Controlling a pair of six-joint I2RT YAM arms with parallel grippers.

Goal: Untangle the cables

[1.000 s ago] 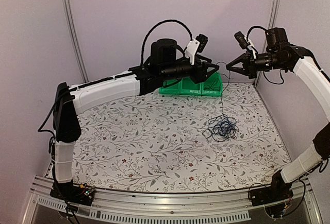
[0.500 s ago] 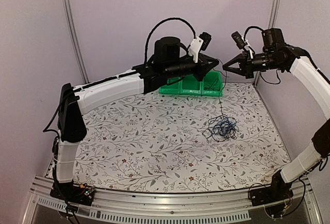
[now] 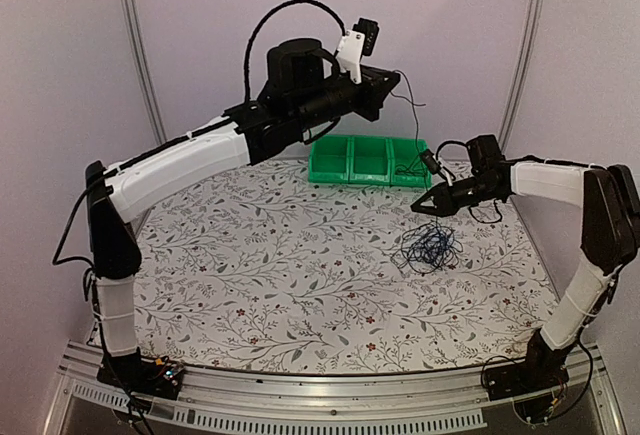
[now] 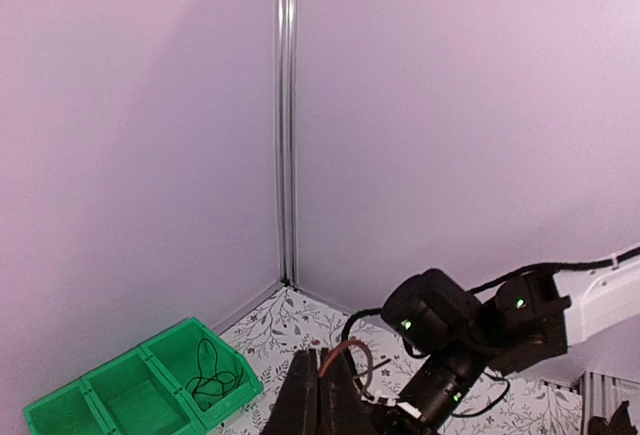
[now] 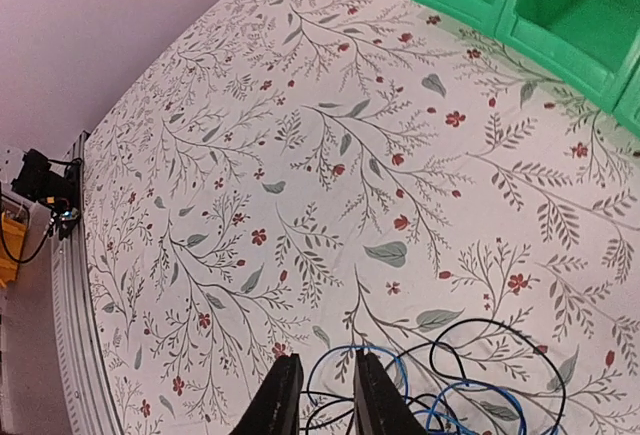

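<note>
The cables lie as a small loose tangle (image 3: 430,245) of thin black and blue wires on the flowered mat, right of centre. My right gripper (image 3: 426,205) hovers low at the tangle's far edge. It is open, its two fingers (image 5: 283,395) standing either side of a blue loop (image 5: 400,360) with nothing pinched. My left gripper (image 3: 388,83) is raised high near the back wall and shut. A thin cable (image 3: 419,120) runs from its tips (image 4: 320,375) down toward the tangle. Another black cable (image 4: 205,375) lies coiled in the bin's right compartment.
A green three-compartment bin (image 3: 345,170) stands against the back wall. The right arm (image 4: 470,325) reaches across below the left wrist. Purple walls with metal corner posts (image 3: 520,45) close in the back and sides; the aluminium rail (image 3: 300,395) marks the near edge.
The left arm has risen and pulled back to the left, its jaws closing on the thin cable. The right arm has dropped from up high to the tangle and its jaws have opened.
</note>
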